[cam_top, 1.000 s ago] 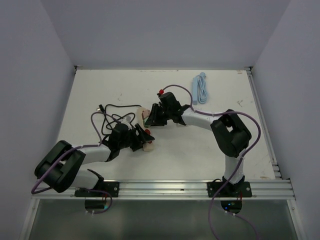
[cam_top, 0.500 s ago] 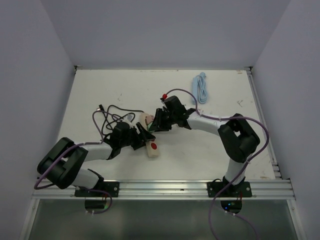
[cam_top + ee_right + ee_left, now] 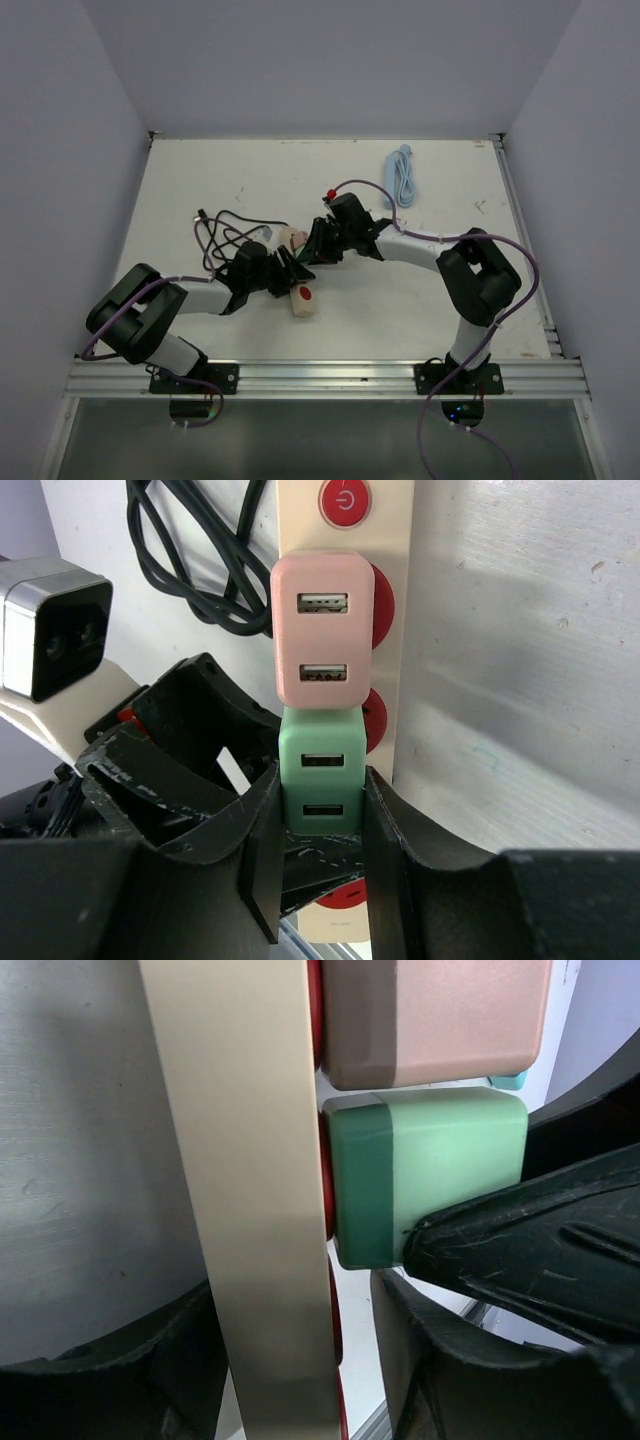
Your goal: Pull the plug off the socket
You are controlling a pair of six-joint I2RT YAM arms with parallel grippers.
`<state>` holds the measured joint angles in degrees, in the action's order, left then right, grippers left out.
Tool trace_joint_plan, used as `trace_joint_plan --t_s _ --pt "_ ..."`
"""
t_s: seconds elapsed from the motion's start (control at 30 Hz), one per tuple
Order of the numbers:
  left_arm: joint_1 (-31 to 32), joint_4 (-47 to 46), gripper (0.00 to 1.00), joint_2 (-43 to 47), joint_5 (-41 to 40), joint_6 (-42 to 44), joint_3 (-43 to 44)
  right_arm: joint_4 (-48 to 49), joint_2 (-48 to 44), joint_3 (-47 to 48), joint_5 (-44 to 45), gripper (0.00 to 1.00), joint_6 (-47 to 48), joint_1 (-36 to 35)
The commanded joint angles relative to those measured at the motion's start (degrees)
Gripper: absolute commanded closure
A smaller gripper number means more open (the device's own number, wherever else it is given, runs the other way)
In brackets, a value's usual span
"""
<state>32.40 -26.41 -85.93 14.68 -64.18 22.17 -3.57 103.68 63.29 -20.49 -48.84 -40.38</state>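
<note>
A cream power strip with red sockets and a red button lies mid-table. A green USB plug and a pink one sit side by side in it. My right gripper is shut on the green plug, one finger on each side. It also shows in the top view. My left gripper is closing around the strip, seen edge-on, with the green plug just beyond it. In the top view the left gripper sits beside the right one.
The strip's black cable lies looped on the table left of the grippers. A coiled light-blue cable rests at the back right. Walls close the table on three sides, and a metal rail runs along the near edge.
The strip has swung so its red-socket end now shows in front of the left gripper. Both grippers shifted slightly with it. Little differs over the last half second.
</note>
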Motion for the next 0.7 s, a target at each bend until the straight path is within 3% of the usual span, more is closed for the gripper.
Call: trace_joint_plan --t_s 0.0,0.23,0.33,0.47,0.67 --pt "0.82 9.54 0.42 -3.54 -3.34 1.52 -2.4 4.63 -3.04 0.61 -2.01 1.0 -1.79 -0.14" --pt "0.82 9.71 0.64 -3.89 -3.51 1.08 -2.84 4.28 -3.13 1.14 -1.4 1.0 -1.7 -0.14" --pt "0.82 10.15 0.84 -3.81 -3.52 1.08 -3.01 3.93 -3.31 0.7 -1.22 1.0 -1.52 -0.05" --pt "0.82 11.12 1.0 -3.98 -3.78 0.82 -3.28 3.75 -4.1 0.26 -0.78 1.0 -1.43 0.13" --pt "0.73 12.26 1.0 -3.54 -4.57 -0.41 -4.16 3.75 -6.38 -0.35 -0.69 1.0 -1.35 1.88"
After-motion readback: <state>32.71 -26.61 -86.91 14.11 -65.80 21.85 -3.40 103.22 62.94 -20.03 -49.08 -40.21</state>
